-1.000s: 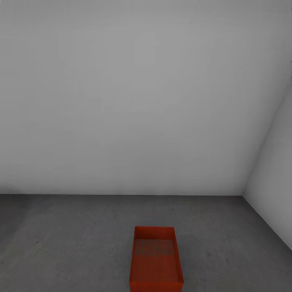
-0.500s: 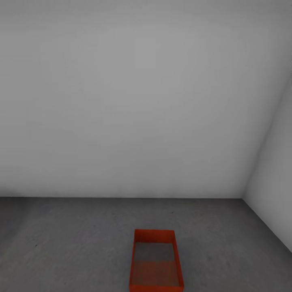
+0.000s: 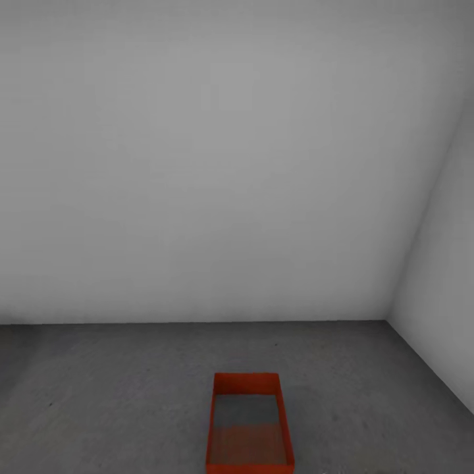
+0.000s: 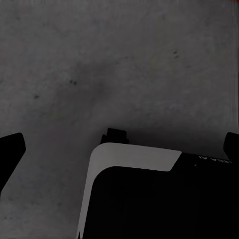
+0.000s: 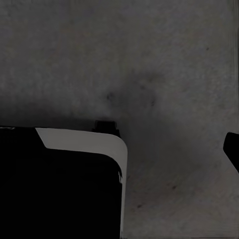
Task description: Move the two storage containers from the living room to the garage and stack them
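One orange-red storage container [image 3: 245, 383] stands open-topped on the dark grey concrete floor [image 3: 112, 401] of the garage, low in the middle of the head view, its near end cut off by the picture's edge. It looks empty inside. In the left wrist view my left gripper [image 4: 121, 148] hangs over bare floor [image 4: 124, 59], its dark fingertips [image 4: 11, 148] far apart at the picture's sides, nothing between them. In the right wrist view one fingertip [image 5: 232, 149] of my right gripper shows at the picture's edge over bare floor [image 5: 164, 59].
A plain pale grey wall [image 3: 217, 164] closes the far side, and a second wall [image 3: 441, 316] meets it at a corner on the right. Parts of my own black and white base [image 4: 149, 194] show in both wrist views.
The whole head picture has drifted slightly down and to the left, so the camera moved. The container has kept its place on the floor.
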`<state>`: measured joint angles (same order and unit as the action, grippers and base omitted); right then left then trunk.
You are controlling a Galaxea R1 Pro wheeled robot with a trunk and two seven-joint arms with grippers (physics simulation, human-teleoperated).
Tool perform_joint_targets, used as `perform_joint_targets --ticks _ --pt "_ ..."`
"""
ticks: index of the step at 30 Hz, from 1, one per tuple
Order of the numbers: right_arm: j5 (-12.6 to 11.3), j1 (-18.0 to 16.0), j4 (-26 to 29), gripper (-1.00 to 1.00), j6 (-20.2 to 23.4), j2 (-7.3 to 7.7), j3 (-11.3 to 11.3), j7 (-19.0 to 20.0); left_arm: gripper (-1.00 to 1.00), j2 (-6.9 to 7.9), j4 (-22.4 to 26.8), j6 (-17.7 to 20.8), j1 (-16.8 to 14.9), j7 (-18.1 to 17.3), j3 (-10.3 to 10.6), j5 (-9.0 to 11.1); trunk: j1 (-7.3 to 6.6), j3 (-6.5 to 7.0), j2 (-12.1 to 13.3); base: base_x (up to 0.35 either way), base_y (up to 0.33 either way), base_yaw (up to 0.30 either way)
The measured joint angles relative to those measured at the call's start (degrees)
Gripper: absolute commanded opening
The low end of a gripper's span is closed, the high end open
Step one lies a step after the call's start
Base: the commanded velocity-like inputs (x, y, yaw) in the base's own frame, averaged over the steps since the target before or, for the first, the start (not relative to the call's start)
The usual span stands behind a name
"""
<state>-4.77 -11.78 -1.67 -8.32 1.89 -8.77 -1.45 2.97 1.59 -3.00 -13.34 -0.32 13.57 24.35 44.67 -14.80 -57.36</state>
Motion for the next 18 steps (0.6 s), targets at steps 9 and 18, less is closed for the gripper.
perform_joint_targets --ticks 9,18 --pt "-0.01 0.0 0.0 1.0 0.25 0.24 0.02 0.29 1.0 0.0 -0.01 0.0 0.0 0.0 0.0 0.0 0.0 0.0 0.0 0.0 0.0 -0.291" --pt "0.08 0.0 0.0 1.0 0.28 0.31 0.02 0.37 1.0 0.0 0.0 0.0 0.0 0.0 0.0 0.0 0.0 0.0 0.0 0.0 0.0 -0.3"
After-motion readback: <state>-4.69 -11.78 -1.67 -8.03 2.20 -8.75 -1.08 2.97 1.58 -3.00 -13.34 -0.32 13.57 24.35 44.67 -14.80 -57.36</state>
